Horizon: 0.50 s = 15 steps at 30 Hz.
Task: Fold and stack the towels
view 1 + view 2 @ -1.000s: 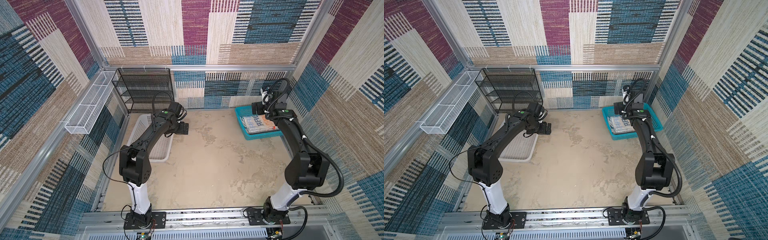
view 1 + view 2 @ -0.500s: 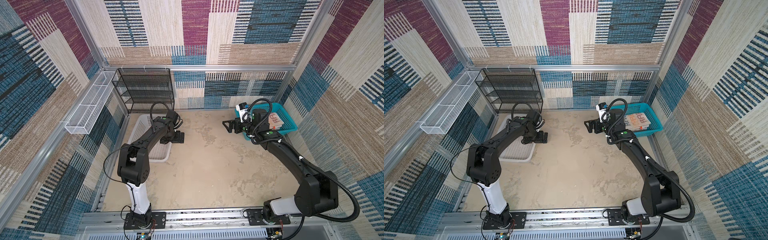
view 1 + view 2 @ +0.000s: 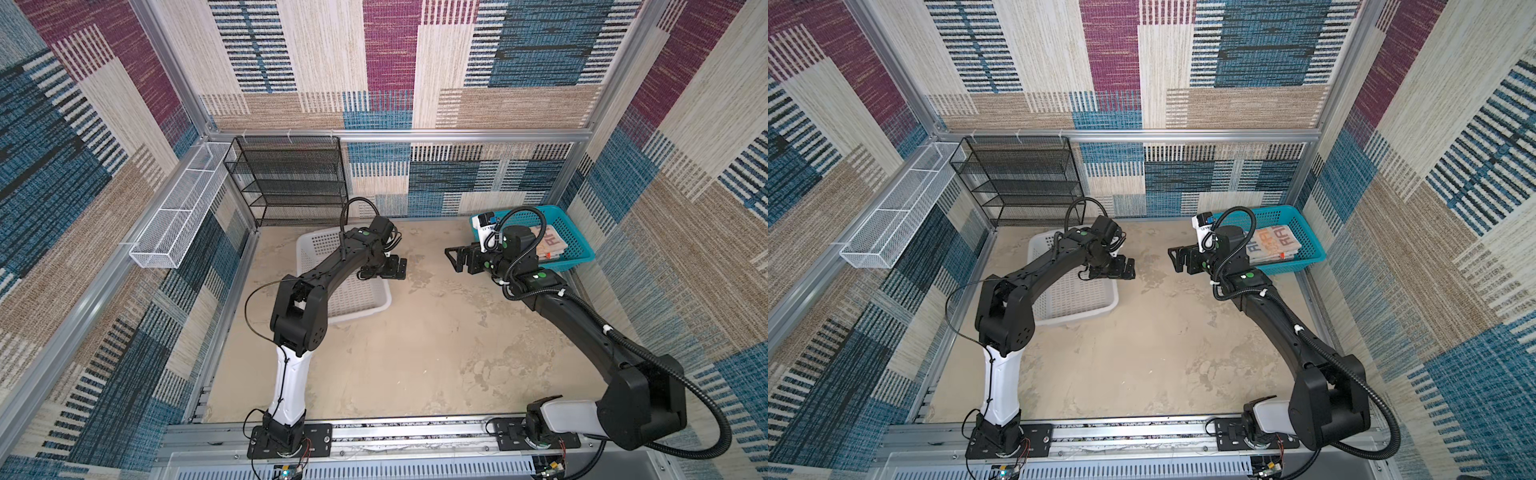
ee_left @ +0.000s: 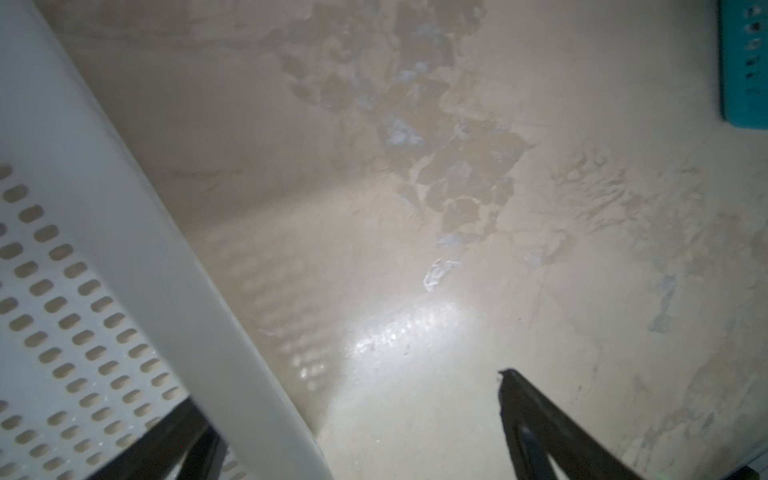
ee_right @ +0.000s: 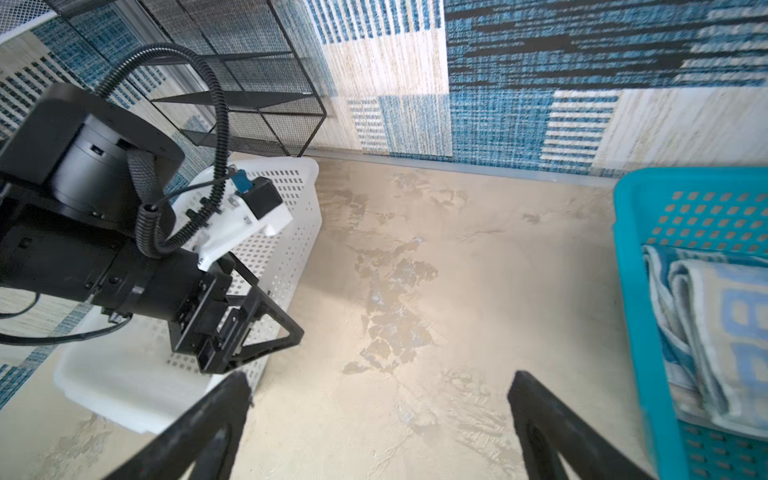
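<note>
My left end effector (image 3: 398, 269) has its fingers wide apart and holds nothing. It hangs just beside the right edge of the white basket (image 3: 353, 309), low over the counter (image 3: 415, 357). In the left wrist view the white rim (image 4: 145, 249) crosses in front of one finger, and the other finger (image 4: 523, 399) is over bare counter.

My right end effector (image 3: 455, 259) is also spread wide and empty. It points toward the left one across the middle of the counter, and the two are well apart. In the right wrist view I see only stained counter between its two fingertips (image 5: 521, 380).

The towels (image 3: 550, 246) lie folded in a stack inside the teal basket (image 3: 579, 232), at the far right corner, just behind my right wrist. The top one shows big letters on orange and blue blocks. In the right wrist view the folded edges (image 5: 706, 332) lie one on another, but I cannot count the layers surely. Neither end effector touches the towels.

A black wire shelf (image 3: 291, 183) stands against the back wall, behind the white basket.
</note>
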Motion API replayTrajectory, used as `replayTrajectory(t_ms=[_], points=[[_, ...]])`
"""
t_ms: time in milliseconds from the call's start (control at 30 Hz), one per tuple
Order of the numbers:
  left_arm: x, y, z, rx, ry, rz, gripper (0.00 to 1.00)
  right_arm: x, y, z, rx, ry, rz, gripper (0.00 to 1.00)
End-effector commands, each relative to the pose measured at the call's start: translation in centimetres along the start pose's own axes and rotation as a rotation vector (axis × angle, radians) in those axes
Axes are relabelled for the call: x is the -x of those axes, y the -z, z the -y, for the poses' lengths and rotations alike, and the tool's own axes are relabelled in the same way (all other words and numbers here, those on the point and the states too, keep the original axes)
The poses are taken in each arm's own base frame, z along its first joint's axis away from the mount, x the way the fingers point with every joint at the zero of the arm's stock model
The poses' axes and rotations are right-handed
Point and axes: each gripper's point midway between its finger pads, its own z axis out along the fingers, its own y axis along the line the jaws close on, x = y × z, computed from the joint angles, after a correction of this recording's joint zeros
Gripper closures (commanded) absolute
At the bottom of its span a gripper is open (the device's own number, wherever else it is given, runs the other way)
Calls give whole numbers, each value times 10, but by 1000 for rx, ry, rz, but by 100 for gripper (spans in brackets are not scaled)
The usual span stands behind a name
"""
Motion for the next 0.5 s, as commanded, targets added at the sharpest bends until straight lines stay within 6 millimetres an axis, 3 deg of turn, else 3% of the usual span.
replayTrajectory(t_ms=[0, 300, 400, 467], points=[[10, -9, 37, -80, -11, 11, 1, 3, 8, 14, -84, 14, 16, 1], [34, -23, 123, -224, -95, 65, 1, 14, 44, 54, -207, -88, 92, 1], [38, -14, 133, -239, -118, 89, 1, 16, 54, 64, -244, -98, 114, 1], [42, 3, 132, -225, -141, 126, 1, 12, 53, 67, -261, -97, 100, 1]])
